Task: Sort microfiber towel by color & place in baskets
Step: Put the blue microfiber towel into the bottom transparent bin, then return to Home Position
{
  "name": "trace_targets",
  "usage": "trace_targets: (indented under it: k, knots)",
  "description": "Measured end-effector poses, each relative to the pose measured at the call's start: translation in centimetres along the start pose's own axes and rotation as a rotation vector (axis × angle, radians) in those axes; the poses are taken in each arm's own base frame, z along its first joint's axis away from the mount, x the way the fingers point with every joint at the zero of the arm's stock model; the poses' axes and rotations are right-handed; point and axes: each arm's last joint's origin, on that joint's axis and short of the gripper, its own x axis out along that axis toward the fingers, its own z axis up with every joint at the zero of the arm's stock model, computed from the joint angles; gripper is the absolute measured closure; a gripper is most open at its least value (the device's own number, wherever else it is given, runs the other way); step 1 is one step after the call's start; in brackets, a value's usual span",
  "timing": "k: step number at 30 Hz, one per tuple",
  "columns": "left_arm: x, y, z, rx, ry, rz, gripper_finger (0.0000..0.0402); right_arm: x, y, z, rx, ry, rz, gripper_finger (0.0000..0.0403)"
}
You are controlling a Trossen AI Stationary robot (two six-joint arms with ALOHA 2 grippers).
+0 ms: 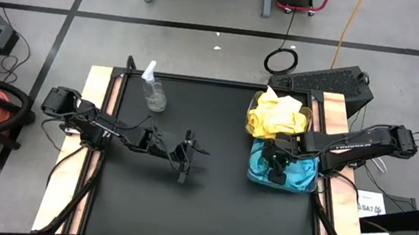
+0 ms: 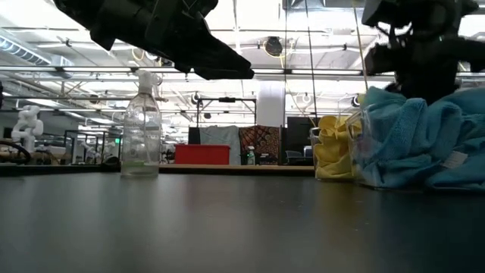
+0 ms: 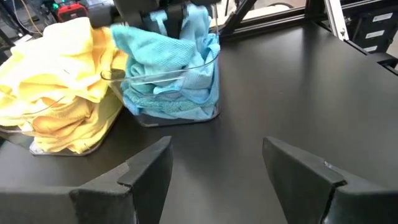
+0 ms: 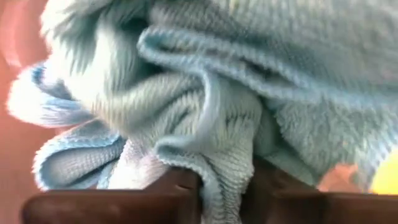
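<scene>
Black desk [image 1: 206, 212] holds two clear baskets at its right edge: yellow towels [image 1: 276, 114] fill the far basket [image 3: 37, 146], teal towels [image 1: 298, 173] the near basket [image 3: 180, 115]. Right end effector [image 1: 276, 169] is down in the teal pile, fingers pinching a teal fold. Left end effector [image 1: 185, 161] hovers mid-desk, fingers spread, holding nothing. Spray bottle [image 1: 153, 89] stands far left.
</scene>
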Motion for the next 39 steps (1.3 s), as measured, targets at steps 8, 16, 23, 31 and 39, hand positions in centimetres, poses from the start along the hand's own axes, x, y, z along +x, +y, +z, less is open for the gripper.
trace_targets:
  k: [8,16,23,31,39]
  knots:
    - [0.0,0.0,0.0,0.000,0.003,-0.002,0.0147,-4.2,0.2,1.3,-0.002,0.021,-0.019,0.0254]
    - [0.0,0.0,0.0,0.001,0.004,-0.002,0.0147,-7.8,0.4,2.3,-0.003,-0.004,-0.011,0.0205]
    - [0.0,0.0,-0.1,0.002,0.009,-0.003,0.0147,-10.6,0.6,3.0,-0.002,-0.066,0.006,0.0204]
    - [0.0,0.0,0.0,0.010,0.004,-0.003,0.0147,-11.2,1.5,4.9,-0.092,-0.280,0.065,0.0206]
    - [0.0,-0.1,-0.2,0.010,0.015,-0.004,0.0147,-11.4,2.2,6.6,-0.154,-0.450,0.097,0.0206]
